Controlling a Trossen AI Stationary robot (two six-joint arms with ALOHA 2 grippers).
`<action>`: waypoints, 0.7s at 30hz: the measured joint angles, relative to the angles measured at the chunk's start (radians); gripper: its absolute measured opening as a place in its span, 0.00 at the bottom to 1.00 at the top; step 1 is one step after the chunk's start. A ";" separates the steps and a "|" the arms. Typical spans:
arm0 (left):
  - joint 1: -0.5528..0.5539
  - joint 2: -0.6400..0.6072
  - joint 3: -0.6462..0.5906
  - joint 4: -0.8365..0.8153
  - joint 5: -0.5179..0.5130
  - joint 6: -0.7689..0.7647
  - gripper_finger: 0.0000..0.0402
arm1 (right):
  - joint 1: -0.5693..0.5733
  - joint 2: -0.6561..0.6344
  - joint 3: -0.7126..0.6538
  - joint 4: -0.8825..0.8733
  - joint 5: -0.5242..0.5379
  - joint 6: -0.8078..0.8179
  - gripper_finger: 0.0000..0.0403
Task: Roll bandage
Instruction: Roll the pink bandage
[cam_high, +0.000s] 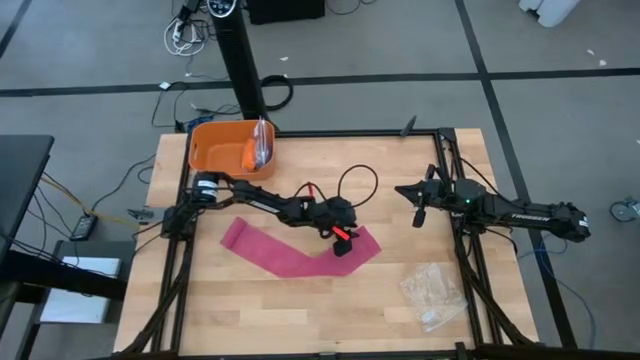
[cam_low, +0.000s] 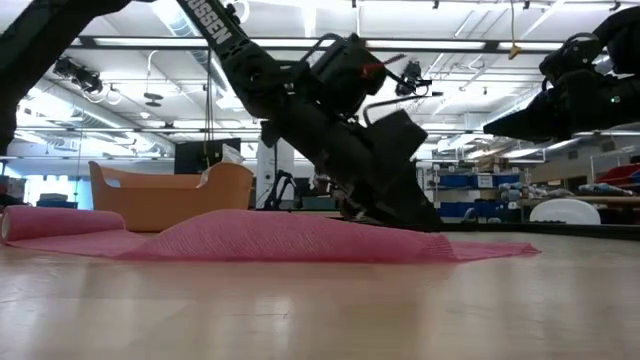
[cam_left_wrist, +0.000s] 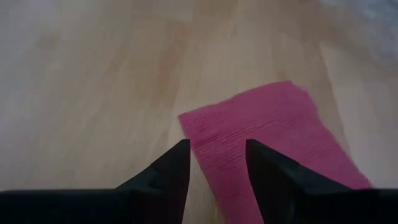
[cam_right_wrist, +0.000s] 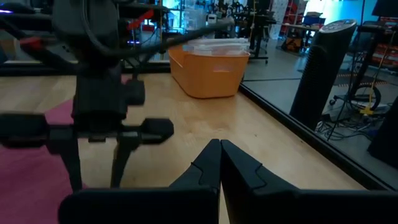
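The bandage (cam_high: 300, 255) is lying flat as a bent band across the table (cam_high: 200, 320), one end under the left gripper (cam_high: 342, 243), whose spread jaws are straddling that end's edge and holding nothing. The right gripper (cam_high: 419, 218), pressed shut, is waiting well apart.

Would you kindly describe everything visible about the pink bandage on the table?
The bandage is a magenta-pink strip of soft, finely ribbed cloth, unrolled and lying on the wooden table in a shallow V. In the low view it humps up mid-length, and its far end looks slightly curled. The left gripper, fingers open, is down at the strip's right-hand end, whose squared edge lies flat just past the fingertips.
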 joint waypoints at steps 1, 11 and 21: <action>0.002 0.009 0.010 -0.015 -0.001 -0.001 0.40 | 0.000 0.000 0.000 -0.001 0.000 0.000 0.02; 0.006 0.039 0.054 -0.059 -0.037 0.007 0.34 | 0.000 0.000 0.000 0.003 0.000 0.000 0.02; -0.012 0.054 0.054 -0.078 -0.051 0.051 0.02 | 0.000 0.000 0.000 0.008 0.000 0.000 0.02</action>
